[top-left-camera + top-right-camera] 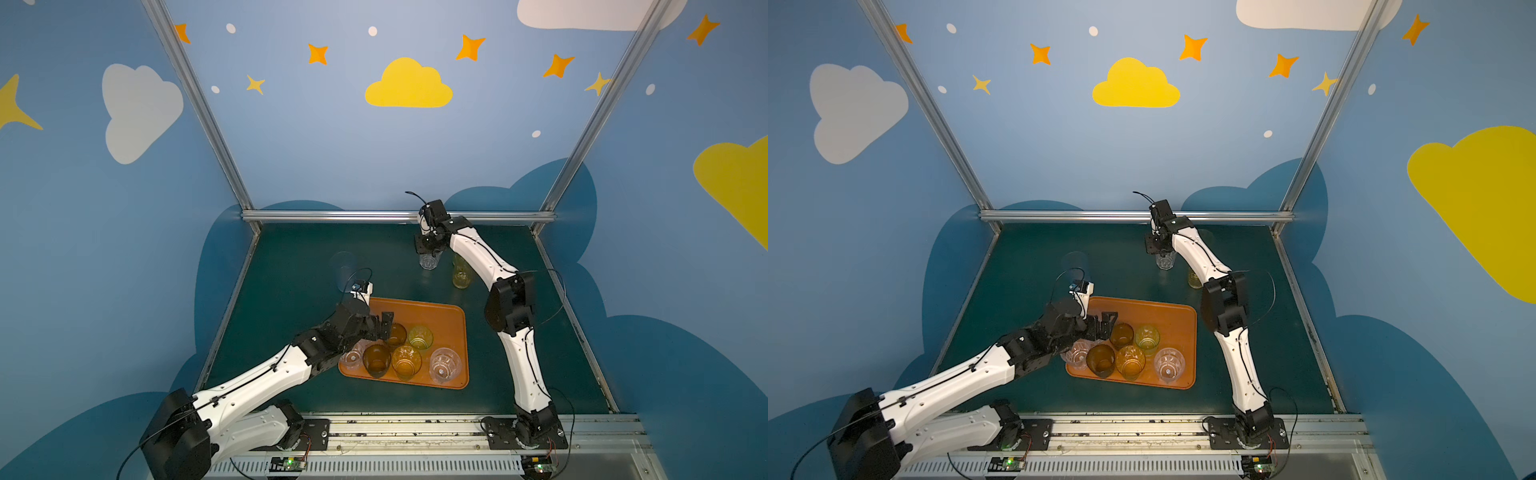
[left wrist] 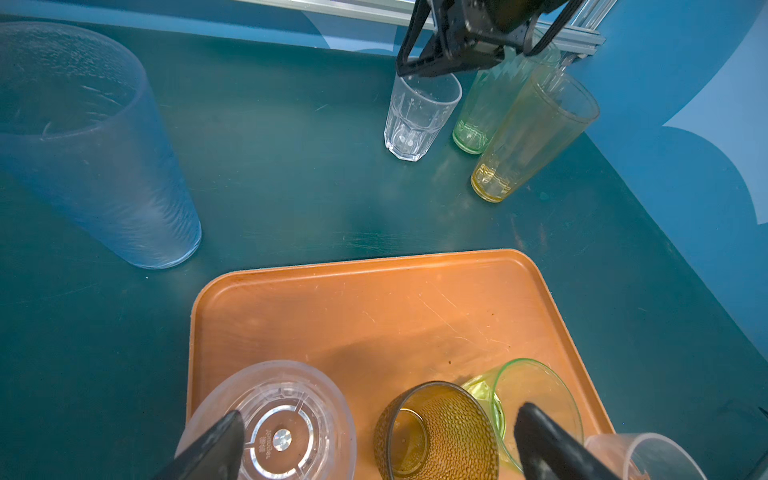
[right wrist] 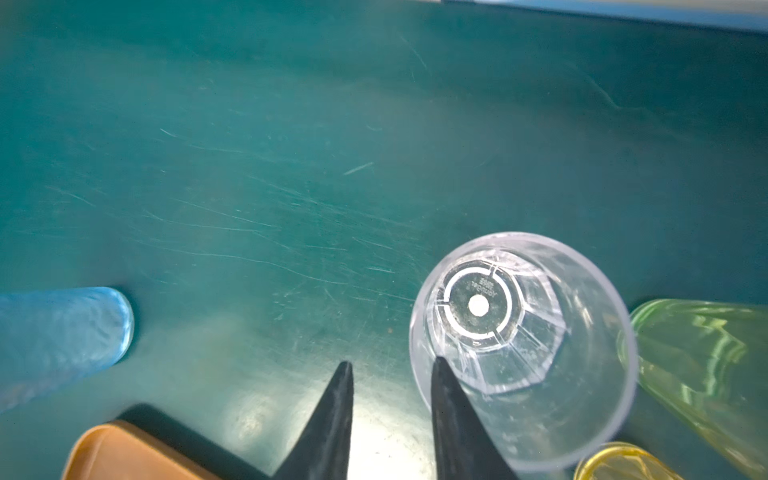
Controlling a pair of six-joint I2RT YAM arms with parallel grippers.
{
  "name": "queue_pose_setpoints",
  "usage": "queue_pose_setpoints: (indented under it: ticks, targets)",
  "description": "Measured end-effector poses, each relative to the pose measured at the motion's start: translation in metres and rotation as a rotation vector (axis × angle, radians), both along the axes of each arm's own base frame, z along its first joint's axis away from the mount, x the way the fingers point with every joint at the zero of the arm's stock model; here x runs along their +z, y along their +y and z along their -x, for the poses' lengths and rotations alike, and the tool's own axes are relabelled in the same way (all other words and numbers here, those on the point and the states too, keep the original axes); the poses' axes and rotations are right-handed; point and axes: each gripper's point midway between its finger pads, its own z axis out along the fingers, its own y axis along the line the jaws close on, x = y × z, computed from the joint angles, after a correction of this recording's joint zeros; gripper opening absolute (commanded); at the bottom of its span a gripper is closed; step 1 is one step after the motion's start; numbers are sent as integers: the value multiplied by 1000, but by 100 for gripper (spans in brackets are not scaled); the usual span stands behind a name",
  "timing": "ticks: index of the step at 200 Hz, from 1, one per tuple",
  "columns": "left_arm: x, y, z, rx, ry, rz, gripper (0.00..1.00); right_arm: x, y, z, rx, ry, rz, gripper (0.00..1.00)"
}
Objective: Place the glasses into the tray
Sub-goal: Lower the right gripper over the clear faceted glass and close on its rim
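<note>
Toward the bench's (image 1: 395, 257) far edge, a clear glass (image 1: 429, 262) stands upright beyond the tray (image 1: 440, 316). The right pincer (image 3: 390, 368) straddles its rim, partly open, not clamped. The left pincer (image 2: 380, 411) gapes over the tray.

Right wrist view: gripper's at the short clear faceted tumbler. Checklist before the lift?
1. Right gripper straddles the wall of the short clear faceted tumbler, one finger inside, one outside: ok.
2. Jaws shut on that wall: not ok, a gap shows.
3. Tumbler upright on the green tabletop: ok.
4. Clearance from the tall yellow-green tumbler beside it: cannot tell.
5. Bare space in the flat orange-brown tray: ok, far half free.
6. Left gripper, open over the tray, clear of the drop path: cannot tell.
</note>
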Motion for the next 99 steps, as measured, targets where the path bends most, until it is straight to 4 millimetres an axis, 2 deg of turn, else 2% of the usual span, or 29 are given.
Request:
queue_pose_setpoints:
  ticks: [33,99]
  targets:
    - [-6,-1,0,-4,16,-9,100,-10,-2,-2,2,11,20,30]
    - [-9,-3,1,-9,28,-5,100,-13,-2,-6,3,3,30,26]
